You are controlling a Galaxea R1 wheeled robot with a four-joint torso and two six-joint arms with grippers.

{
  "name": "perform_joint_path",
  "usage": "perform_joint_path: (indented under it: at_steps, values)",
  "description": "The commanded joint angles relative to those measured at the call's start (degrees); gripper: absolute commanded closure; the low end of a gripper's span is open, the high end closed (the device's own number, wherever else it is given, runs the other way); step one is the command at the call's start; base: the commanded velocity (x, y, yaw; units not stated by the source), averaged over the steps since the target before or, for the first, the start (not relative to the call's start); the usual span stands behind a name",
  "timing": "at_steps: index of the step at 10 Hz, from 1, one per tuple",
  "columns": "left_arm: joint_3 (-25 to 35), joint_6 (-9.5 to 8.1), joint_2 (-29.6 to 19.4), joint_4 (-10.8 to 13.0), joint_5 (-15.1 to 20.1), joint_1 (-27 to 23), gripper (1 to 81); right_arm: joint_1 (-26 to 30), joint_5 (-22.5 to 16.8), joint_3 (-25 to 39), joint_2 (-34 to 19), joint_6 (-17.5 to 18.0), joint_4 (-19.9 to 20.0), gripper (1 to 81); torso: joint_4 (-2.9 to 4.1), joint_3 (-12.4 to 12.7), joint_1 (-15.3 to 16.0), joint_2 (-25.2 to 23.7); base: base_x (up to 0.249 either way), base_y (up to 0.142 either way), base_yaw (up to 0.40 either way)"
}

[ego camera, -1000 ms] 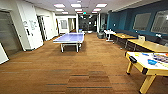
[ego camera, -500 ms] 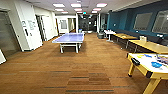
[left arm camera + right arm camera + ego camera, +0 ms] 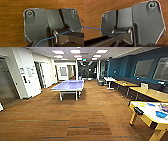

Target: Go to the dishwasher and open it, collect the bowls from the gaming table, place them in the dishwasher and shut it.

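Brown wood-look floor (image 3: pixel 82 119) takes up most of the head view, a long hall with a blue ping-pong table (image 3: pixel 68 85) in the middle distance and yellow-topped dining tables (image 3: pixel 150 93) along the teal wall on the right. Compared with a second ago, the whole picture has slid a bit: the gaming table (image 3: pixel 150 115), white top and yellow sides, now sits closer in at the lower right, so the camera has moved rather than the furniture. My guess is the robot is rolling past it, heading for the dishwasher first. On that worktop I can make out the bowls (image 3: pixel 161 114), a couple bright blue and one yellowish, though they're too blurry to count. No dishwasher to report from here.

Left wrist view: dark mount plate and a thin blue cable (image 3: pixel 50 39) over the wood floor. Can't tell how the fingers stand.

Right wrist view: same deal, plate, bar, floor underneath. Can't tell fingers there either, and nothing looks held.
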Motion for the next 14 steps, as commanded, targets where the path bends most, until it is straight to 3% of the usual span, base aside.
perform_joint_path:
  at_steps: [1, 9, 14]
  values:
    - [-0.1, -0.09, -0.1, 0.2, 3.0, -3.2, 1.0, 2.7, -2.8, 0.3, 0.3, -0.1, -0.3, 1.0, 0.0, 0.0, 0.0, 0.0, 0.183, 0.0, 0.0]
    - [-0.1, -0.09, 0.0, 0.2, 3.0, -3.2, 1.0, 2.8, -2.8, 0.4, 0.4, -0.1, -0.3, 1.0, 0.0, 0.0, 0.0, 0.0, 0.161, 0.0, 0.0]
    - [-0.1, -0.09, 0.1, -0.3, 3.1, -3.1, 1.0, 2.8, -2.8, 0.4, 0.4, -0.1, -0.2, 1.0, 0.0, 0.0, 0.1, 0.0, 0.036, 0.0, 0.0]
